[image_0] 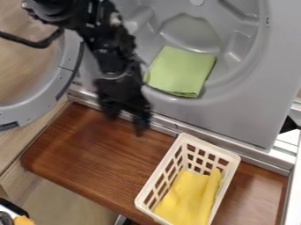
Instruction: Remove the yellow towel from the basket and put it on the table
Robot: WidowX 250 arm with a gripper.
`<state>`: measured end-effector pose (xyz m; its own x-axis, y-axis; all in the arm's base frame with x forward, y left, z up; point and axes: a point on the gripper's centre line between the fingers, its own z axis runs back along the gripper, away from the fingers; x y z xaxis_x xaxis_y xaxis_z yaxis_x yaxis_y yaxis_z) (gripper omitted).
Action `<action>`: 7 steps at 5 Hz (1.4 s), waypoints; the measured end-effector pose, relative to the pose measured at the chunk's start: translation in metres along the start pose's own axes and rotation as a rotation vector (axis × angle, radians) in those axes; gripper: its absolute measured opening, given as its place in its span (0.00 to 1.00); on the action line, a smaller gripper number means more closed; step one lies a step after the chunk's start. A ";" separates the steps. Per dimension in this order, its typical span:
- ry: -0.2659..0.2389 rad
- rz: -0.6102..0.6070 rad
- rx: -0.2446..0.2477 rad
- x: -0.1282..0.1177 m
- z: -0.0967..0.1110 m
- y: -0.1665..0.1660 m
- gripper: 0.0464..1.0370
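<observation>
The black gripper (pixel 126 123) hangs over the brown wooden table (pixel 94 154), up and to the left of the basket, with its fingertips pointing down and apart. A yellow towel (pixel 185 196) lies folded inside the white plastic basket (pixel 157 178), filling its lower part, with one rolled edge along the right wall. The gripper is not touching the towel or the basket.
Behind the table stands a grey washing machine-like drum (pixel 241 101) with a green cloth (pixel 181 71) in its opening. Its round door (pixel 35 107) is swung out at the left. A metal rail runs along the table's back edge.
</observation>
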<state>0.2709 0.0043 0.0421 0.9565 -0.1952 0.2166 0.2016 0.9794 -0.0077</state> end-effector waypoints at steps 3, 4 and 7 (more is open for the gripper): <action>-0.075 0.121 -0.178 0.016 -0.013 -0.075 0.96; -0.032 0.066 -0.194 0.023 -0.035 -0.095 0.96; 0.034 0.152 -0.202 0.014 -0.062 -0.105 0.96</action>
<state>0.2762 -0.1046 -0.0148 0.9850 -0.0515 0.1647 0.0896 0.9682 -0.2335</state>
